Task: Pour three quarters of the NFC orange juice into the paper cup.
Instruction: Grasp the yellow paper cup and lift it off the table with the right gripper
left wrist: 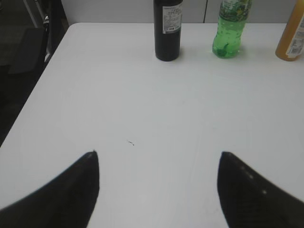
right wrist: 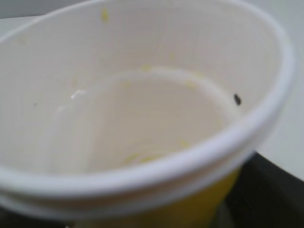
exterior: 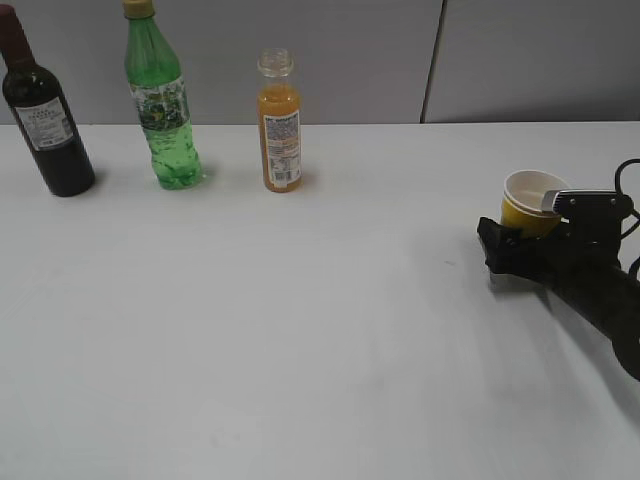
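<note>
The NFC orange juice (exterior: 280,125) stands upright and uncapped at the back of the white table, right of two taller bottles. It also shows at the right edge of the left wrist view (left wrist: 292,38). The yellow paper cup (exterior: 530,195) is at the right, upright, between the jaws of my right gripper (exterior: 530,238), which is still open around it. In the right wrist view the cup (right wrist: 142,118) fills the frame; its white inside holds only yellow smears and a dark speck. My left gripper (left wrist: 159,190) is open and empty over bare table, well short of the bottles.
A green bottle (exterior: 160,110) and a dark wine bottle (exterior: 45,120) stand left of the juice; both show in the left wrist view, green (left wrist: 230,28) and wine (left wrist: 168,28). The table's left edge (left wrist: 33,95) drops to a dark floor.
</note>
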